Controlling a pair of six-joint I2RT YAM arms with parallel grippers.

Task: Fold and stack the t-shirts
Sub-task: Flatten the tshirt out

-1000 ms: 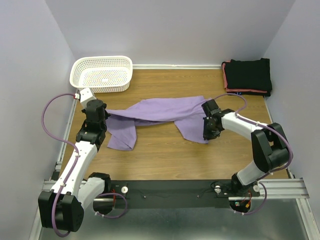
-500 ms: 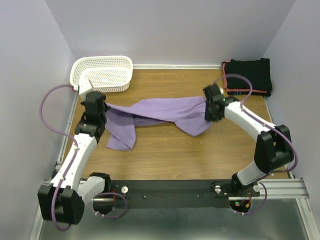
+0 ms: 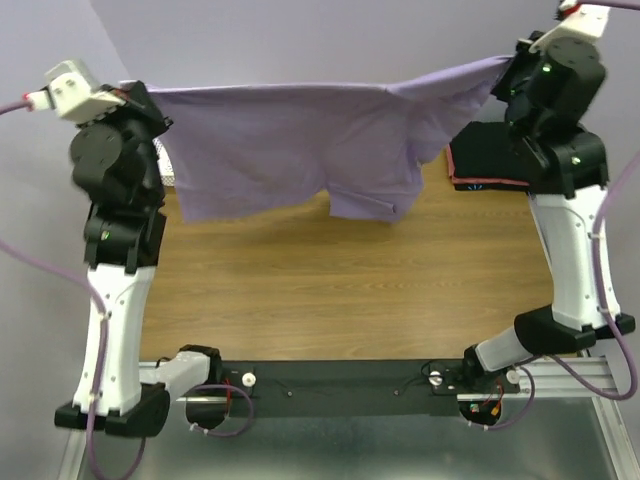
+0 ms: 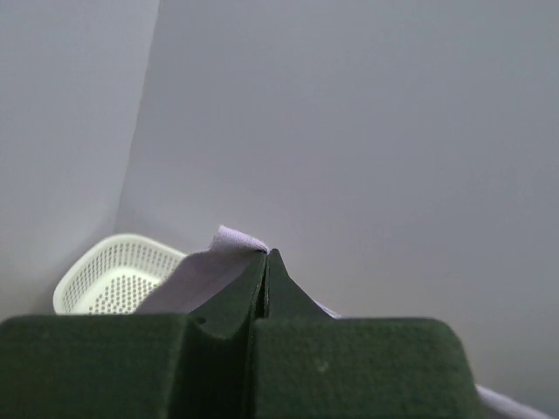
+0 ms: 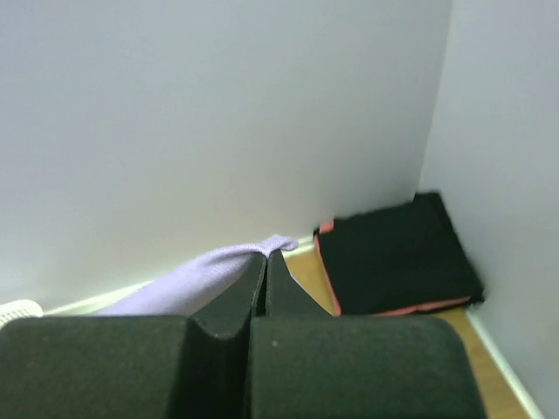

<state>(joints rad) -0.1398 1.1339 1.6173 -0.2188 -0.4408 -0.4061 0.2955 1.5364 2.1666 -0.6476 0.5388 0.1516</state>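
Note:
The lavender t-shirt [image 3: 290, 145] hangs spread in the air between my two raised arms, its lower edge above the table. My left gripper [image 3: 150, 92] is shut on its left top corner; the wrist view shows lavender cloth [image 4: 205, 271] pinched at the tip of my left gripper [image 4: 265, 255]. My right gripper [image 3: 512, 62] is shut on the right top corner, and cloth [image 5: 201, 275] pokes out at my right gripper [image 5: 265, 255]. Folded black shirts [image 3: 490, 160], [image 5: 393, 257] with a coral-red edge lie stacked at the back right corner.
A white mesh basket [image 4: 113, 278] stands at the back left, mostly hidden by the hanging shirt in the top view. The wooden table [image 3: 330, 290] runs between grey walls. A black rail [image 3: 340, 385] with both arm bases lines the near edge.
Both arms have risen high from the table, lifting the lavender shirt and stretching it out flat between them. The right gripper closed on the cloth during the last second.

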